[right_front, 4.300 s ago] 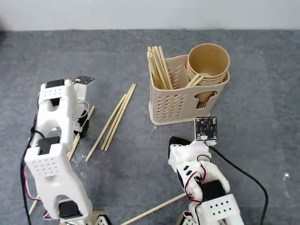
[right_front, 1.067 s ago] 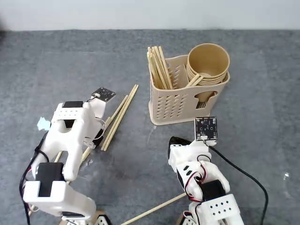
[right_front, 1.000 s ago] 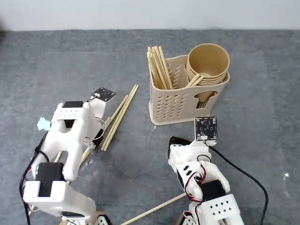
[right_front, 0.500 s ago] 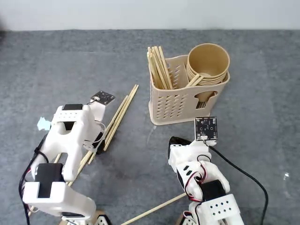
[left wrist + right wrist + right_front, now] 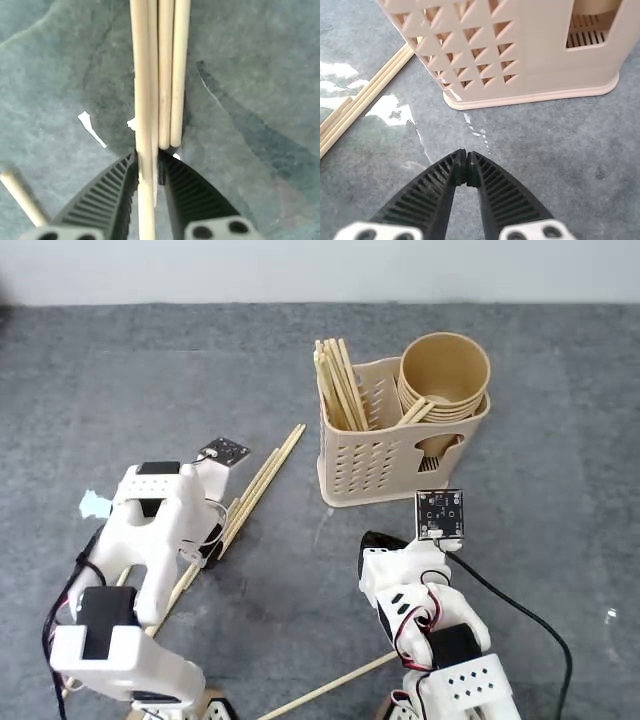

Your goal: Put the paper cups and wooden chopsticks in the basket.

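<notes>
Toward the far right of the grey table, the basket is seen standing upright, with the stacked paper cups held in its right compartment and several upright chopsticks held in its left one. To the left of the basket, a loose bundle of wooden chopsticks is laid slantwise on the table, its far tip near the basket. The left gripper is set at the near end of that bundle, and its fingers are clenched on one stick of it, while two other sticks end just beside the fingertips. The right gripper is held low over bare table just in front of the basket, its fingers pressed together with nothing between them. A single chopstick is seen lying beside the base of the right arm, and another stick is seen near the left gripper.
</notes>
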`<control>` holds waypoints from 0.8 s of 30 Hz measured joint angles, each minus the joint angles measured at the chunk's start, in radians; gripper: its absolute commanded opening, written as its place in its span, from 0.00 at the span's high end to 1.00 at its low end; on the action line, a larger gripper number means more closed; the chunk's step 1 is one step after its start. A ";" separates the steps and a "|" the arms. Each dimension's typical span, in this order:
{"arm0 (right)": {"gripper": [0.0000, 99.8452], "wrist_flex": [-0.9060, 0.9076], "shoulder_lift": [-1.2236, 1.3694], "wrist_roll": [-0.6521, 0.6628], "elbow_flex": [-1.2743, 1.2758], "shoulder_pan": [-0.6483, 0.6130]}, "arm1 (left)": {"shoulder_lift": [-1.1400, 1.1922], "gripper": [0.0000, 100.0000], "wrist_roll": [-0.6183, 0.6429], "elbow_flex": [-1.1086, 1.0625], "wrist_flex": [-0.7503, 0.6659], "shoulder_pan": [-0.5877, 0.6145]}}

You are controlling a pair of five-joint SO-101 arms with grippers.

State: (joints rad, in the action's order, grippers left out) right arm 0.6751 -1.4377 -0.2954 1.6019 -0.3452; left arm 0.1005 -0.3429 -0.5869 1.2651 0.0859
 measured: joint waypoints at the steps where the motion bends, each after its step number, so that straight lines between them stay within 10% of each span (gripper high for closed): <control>1: 0.99 0.000 0.000 0.000 0.000 0.000 | 0.002 0.99 0.003 0.021 0.031 0.003; 24: 0.99 0.000 0.000 0.000 0.000 0.000 | 0.003 0.88 -0.008 0.147 0.192 0.006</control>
State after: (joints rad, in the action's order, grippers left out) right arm 0.6751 -1.4377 -0.2954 1.6019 -0.3452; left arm 0.1036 -0.3506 -0.4396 1.4569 0.0921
